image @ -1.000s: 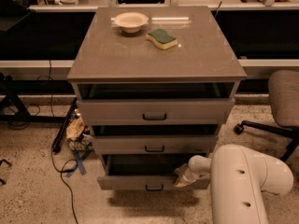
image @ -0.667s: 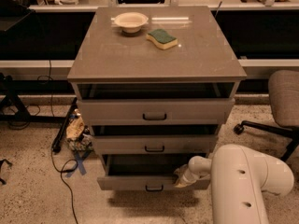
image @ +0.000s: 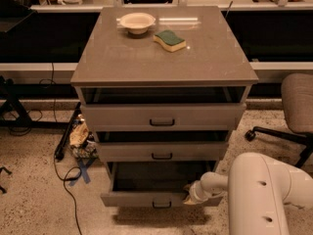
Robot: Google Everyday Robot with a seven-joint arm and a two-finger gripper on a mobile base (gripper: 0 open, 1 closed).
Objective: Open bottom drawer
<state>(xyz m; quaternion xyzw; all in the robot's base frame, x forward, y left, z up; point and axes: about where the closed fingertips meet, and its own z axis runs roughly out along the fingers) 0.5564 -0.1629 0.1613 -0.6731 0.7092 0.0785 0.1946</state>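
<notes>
The bottom drawer (image: 142,199) of the grey-beige cabinet is pulled out, showing its plain grey inside. Its flat front has a small black bar handle (image: 161,205). My gripper (image: 190,195) is at the right end of that drawer front, at its top edge. The white arm (image: 254,190) comes in from the lower right and covers the drawer's right end. The middle drawer (image: 161,152) and the top drawer (image: 161,116) above are each slightly out.
A cream bowl (image: 137,21) and a green-yellow sponge (image: 169,40) lie on the cabinet top (image: 161,58). Cables and clutter (image: 80,138) lie on the floor at the left. An office chair (image: 293,111) stands at the right.
</notes>
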